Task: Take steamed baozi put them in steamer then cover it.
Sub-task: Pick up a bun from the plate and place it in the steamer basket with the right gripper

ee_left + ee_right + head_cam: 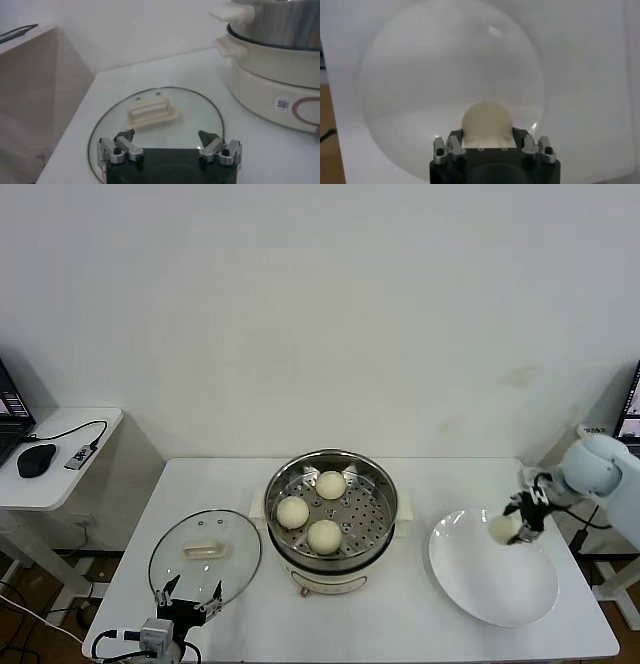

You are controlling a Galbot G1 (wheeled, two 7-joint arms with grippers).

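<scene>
Four buns belong to this job, and three (324, 536) already sit in the steamer (331, 509) at the centre of the head view. The white tabletop (400, 614) carries everything. The steamer, steel basket on a cream pot base, looks heavy and stable and needs no handling. The white plate (492, 584) lies at lower right. The glass lid (205, 551) rests flat at lower left, beside the steamer; it looks rigid, breakable and slick, so its cream bar handle (151, 111) seems the sensible place to take hold. The last bun (486, 120) sits over the plate's upper edge, clamped between the jaws of the right end effector (515, 526). It looks soft and light, so I judge a gentle squeeze across its middle is enough. The left end effector (169, 148) hovers at the lid's near rim, jaws apart.
</scene>
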